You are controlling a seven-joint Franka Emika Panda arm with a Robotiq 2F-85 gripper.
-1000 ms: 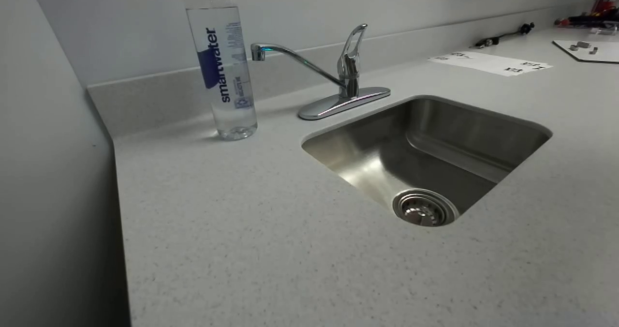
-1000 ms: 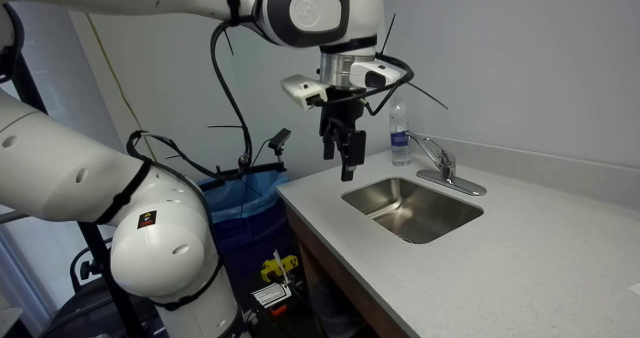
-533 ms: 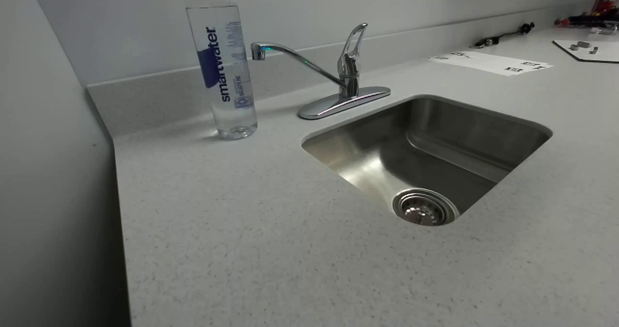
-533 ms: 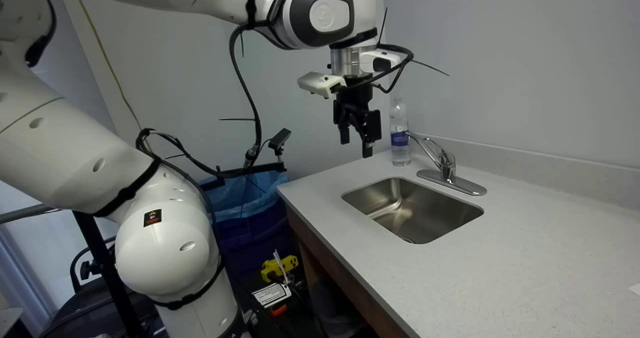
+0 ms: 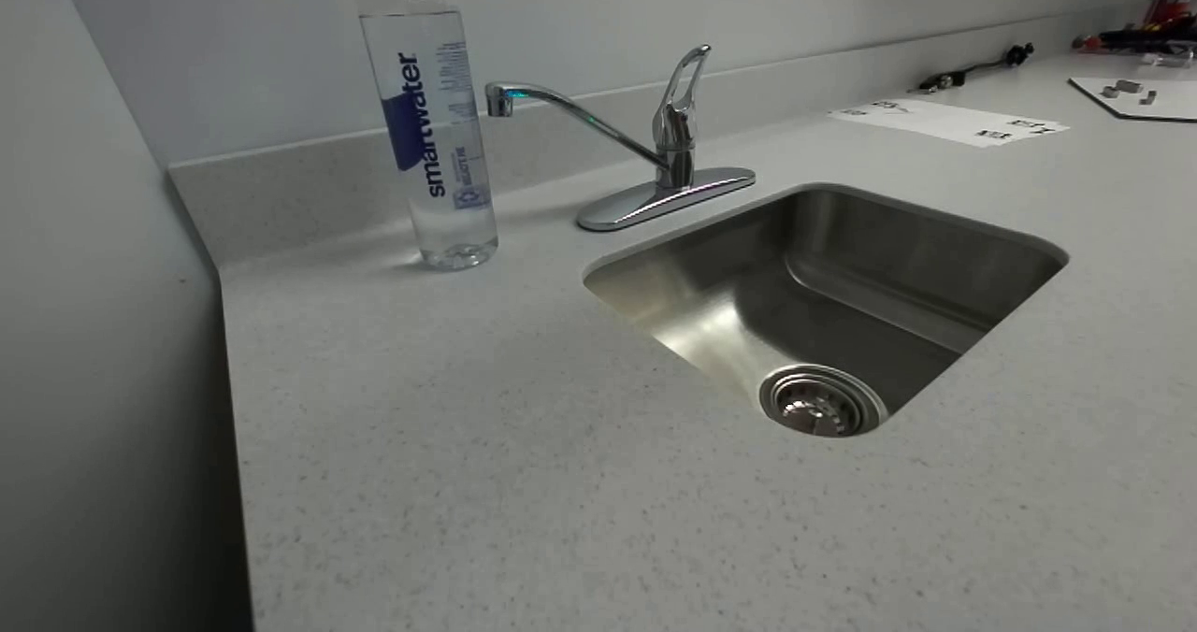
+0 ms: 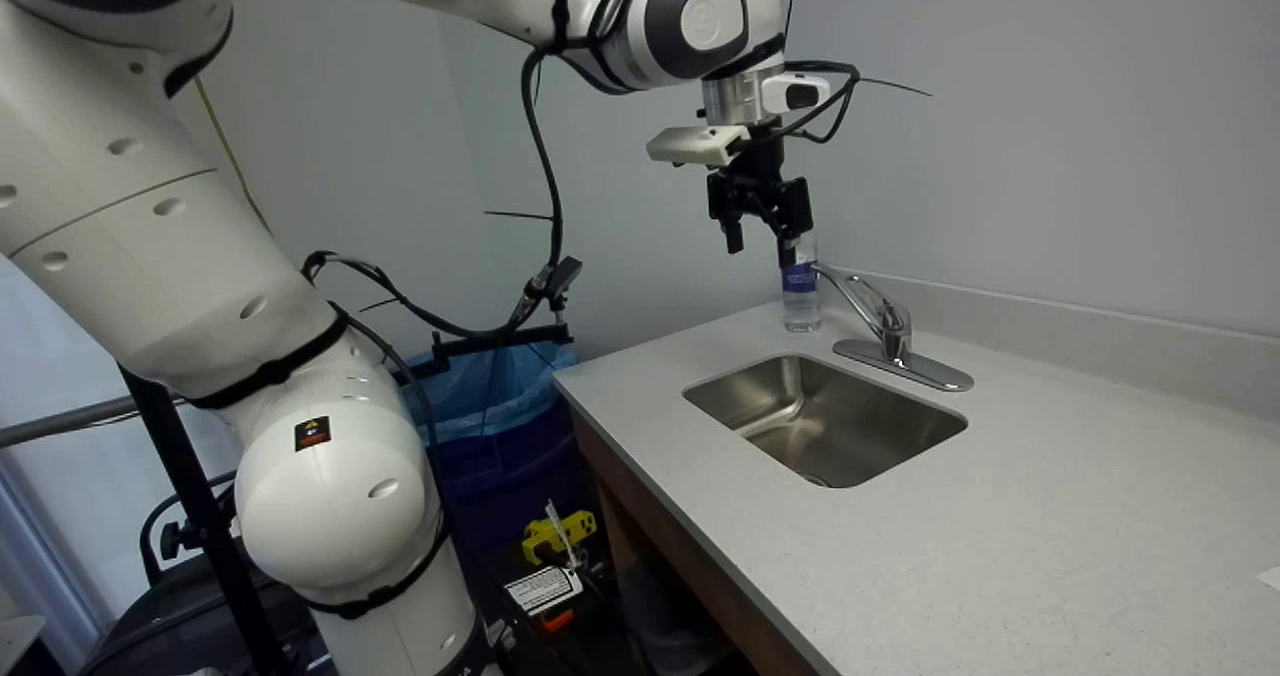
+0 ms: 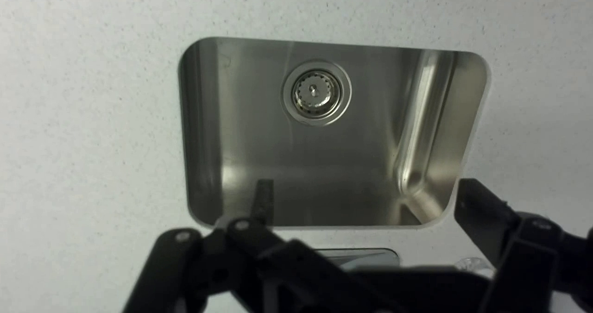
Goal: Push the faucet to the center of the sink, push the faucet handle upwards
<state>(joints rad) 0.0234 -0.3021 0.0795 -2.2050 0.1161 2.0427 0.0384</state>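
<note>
The chrome faucet (image 5: 675, 166) stands behind the sink (image 5: 846, 291). Its thin spout (image 5: 591, 127) points sideways along the wall toward the bottle, not over the basin. The faucet handle (image 5: 677, 113) stands upright, tilted slightly back, on the body. The faucet (image 6: 897, 341) and sink (image 6: 815, 426) also show in an exterior view. There my gripper (image 6: 761, 248) hangs above the counter, pointing down, in front of the bottle's upper part. In the wrist view my gripper (image 7: 365, 183) is open and empty, with the sink (image 7: 324, 151) below. Only the faucet's base plate (image 7: 370, 257) shows there; spout and handle are hidden.
A tall clear bottle with a blue label (image 5: 430, 146) stands near the spout tip. It also shows in an exterior view (image 6: 800, 301). A wall and low backsplash (image 6: 1080, 326) run behind the faucet. Papers (image 5: 944, 122) lie further along the counter.
The arm has reached forward, and my gripper has moved right and up in the exterior view, closer to the bottle and faucet. Faucet, handle and bottle have not moved.
</note>
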